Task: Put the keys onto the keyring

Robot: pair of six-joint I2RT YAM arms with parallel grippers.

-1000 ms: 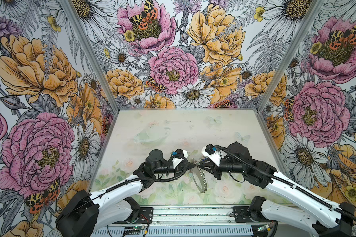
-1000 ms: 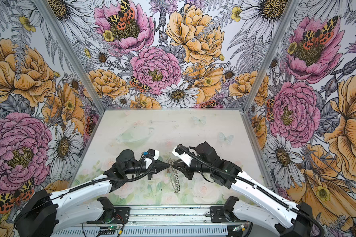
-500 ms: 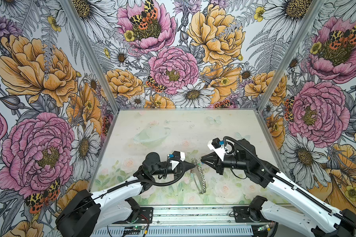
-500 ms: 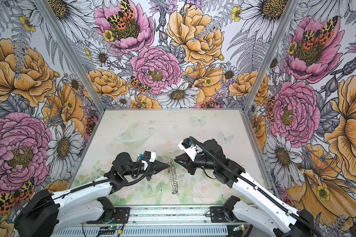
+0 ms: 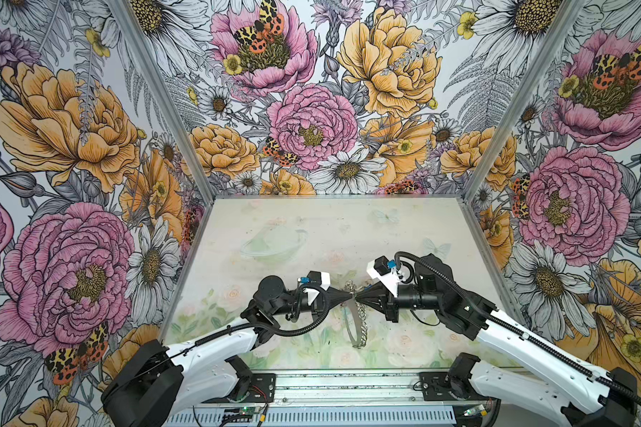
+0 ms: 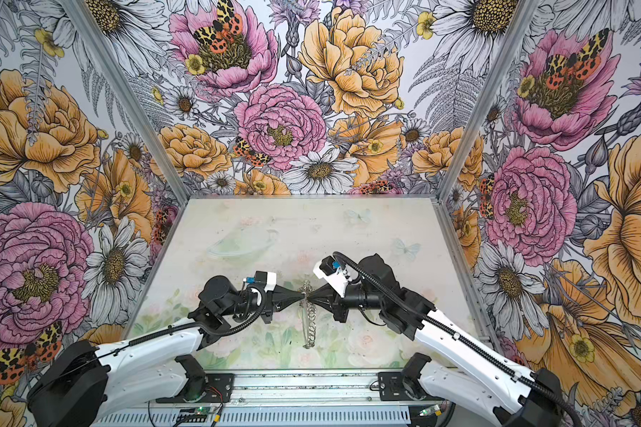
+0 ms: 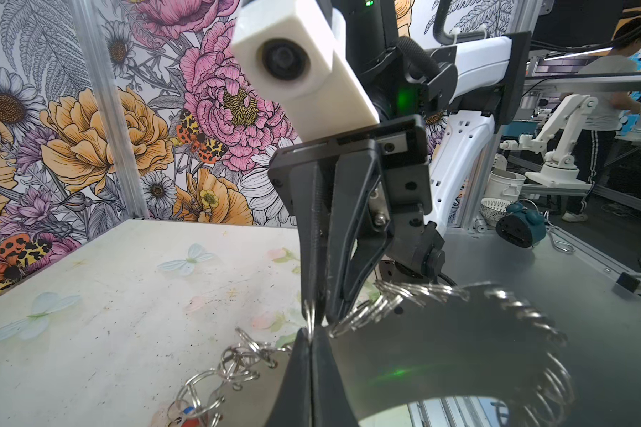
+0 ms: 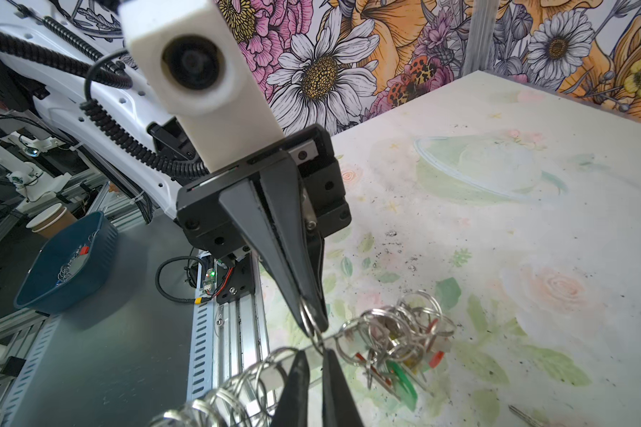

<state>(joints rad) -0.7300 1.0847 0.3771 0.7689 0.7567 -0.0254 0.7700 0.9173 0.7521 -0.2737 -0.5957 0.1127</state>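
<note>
The keyring (image 5: 361, 329) hangs edge-on — chain-like, with keys (image 8: 396, 332) apparently bunched beside it.

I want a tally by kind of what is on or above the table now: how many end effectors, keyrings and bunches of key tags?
end effectors: 2, the left end effector and the right end effector
keyring: 1
bunch of key tags: 1
total: 4

Right gripper (image 5: 356, 294) back at keyring (image 5: 362, 326)
</note>
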